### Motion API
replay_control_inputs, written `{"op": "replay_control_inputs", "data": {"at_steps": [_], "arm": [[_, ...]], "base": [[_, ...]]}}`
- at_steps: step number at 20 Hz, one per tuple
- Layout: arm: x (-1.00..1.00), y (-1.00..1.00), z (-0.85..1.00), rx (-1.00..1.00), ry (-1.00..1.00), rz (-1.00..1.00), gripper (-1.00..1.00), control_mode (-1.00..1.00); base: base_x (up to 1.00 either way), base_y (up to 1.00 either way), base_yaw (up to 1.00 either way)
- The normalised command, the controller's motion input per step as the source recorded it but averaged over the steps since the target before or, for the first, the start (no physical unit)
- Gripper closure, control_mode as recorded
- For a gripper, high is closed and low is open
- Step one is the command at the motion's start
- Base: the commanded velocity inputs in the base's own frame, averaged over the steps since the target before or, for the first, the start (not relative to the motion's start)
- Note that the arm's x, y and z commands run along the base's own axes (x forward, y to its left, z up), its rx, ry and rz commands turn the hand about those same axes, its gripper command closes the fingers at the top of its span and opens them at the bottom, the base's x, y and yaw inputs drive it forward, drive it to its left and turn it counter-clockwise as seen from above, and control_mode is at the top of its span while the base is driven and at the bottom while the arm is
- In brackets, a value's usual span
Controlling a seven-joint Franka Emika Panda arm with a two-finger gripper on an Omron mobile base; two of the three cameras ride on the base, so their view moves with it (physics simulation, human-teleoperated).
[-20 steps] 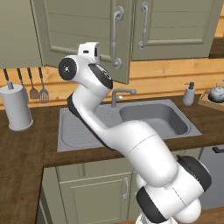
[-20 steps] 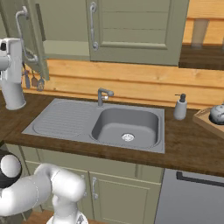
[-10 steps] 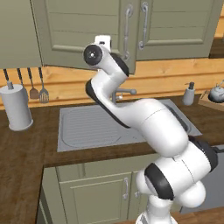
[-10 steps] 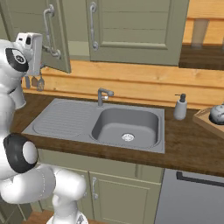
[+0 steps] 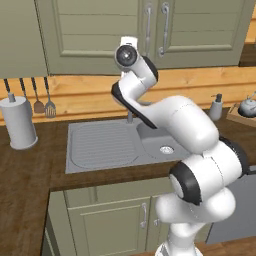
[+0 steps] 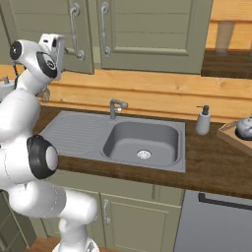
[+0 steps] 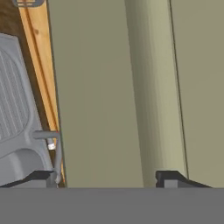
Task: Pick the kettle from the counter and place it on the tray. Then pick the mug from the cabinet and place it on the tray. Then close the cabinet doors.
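Note:
My gripper (image 7: 103,179) is open, its two tips wide apart with nothing between them, right up against the grey-green cabinet doors (image 5: 150,35). In the right base view the gripper (image 6: 60,49) sits against the left door (image 6: 49,24), which stands nearly shut, its lower edge a little proud of the right door (image 6: 152,29). The silvery kettle (image 6: 244,129) rests on the light-wood tray (image 6: 227,134) at the far right of the dark wood counter (image 6: 211,167), far from my hand. The mug is out of view.
A steel sink (image 6: 142,140) with a faucet (image 6: 116,106) lies below the hand. A grey soap pump bottle (image 6: 202,121) stands beside the tray. At the left are a white cylinder (image 5: 18,122) and hanging utensils (image 5: 42,102).
The arm has swung right along the cabinet front, and the left door has swung with it from well open to nearly shut. The base and the kettle have not moved.

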Motion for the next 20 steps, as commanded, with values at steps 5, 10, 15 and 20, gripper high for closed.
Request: {"op": "replay_control_inputs", "data": {"at_steps": [5,10,15,20], "arm": [[0.61,-0.50,0.02,0.06,0.00,0.06,-1.00,-1.00],[0.60,-0.45,0.01,0.05,0.00,0.07,-1.00,-1.00],[0.66,-0.27,0.00,0.03,0.00,0.02,-1.00,-1.00],[0.64,-0.10,-0.11,0.00,0.02,0.00,-1.00,-1.00]], "base": [[0.00,0.00,0.00],[0.00,0.00,0.00],[0.00,0.00,0.00],[0.00,0.00,0.00]]}}
